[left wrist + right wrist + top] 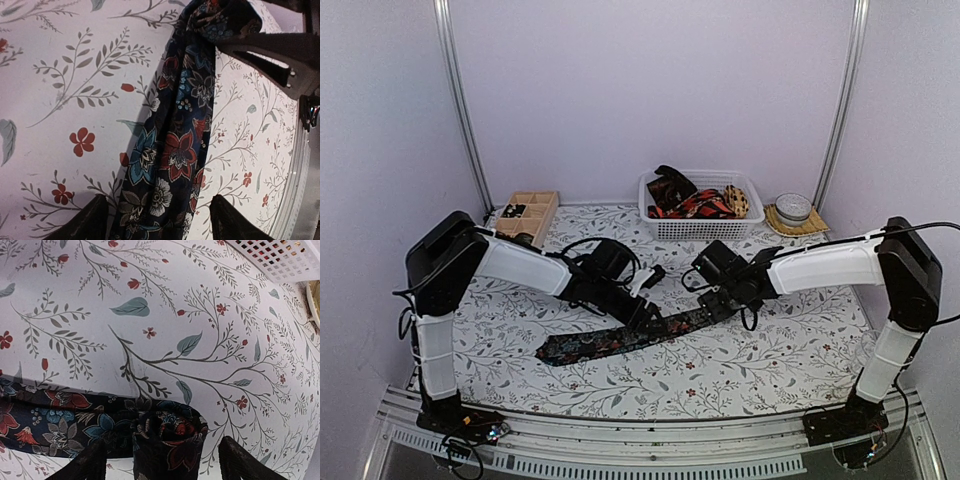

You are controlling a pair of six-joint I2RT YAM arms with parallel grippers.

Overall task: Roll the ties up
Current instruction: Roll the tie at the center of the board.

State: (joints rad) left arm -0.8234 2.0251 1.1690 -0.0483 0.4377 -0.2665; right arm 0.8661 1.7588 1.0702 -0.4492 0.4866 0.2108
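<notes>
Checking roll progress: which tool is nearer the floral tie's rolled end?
Right. The right tool straddles the rolled end; the left tool straddles the floral tie at its flat stretch farther along.

Top view: soft, even light from above, with a faint lavender cast on the walls (pixel 640 90). Only weak shadows sit under the left arm (pixel 520 265) and right arm (pixel 820 265) on the floral tablecloth (pixel 720 370). The picture is soft, and detail in the white mesh basket (pixel 700 205) is mush. The uprights (pixel 460 110) lean outward (wide-angle look).

Left wrist: dark floral tie (pixel 170 150) is sharp and well exposed mid-frame. Cloth is bright, not clipped. Left fingertips (pixel 85 222) at the bottom edge are near-black, slightly blurred. Top right corner is crushed dark.

Right wrist: even light, with a thin soft shadow along the tie's upper edge. The basket corner is nearly blown out. Right fingertips (pixel 87 465) are dark and out of focus.
</notes>
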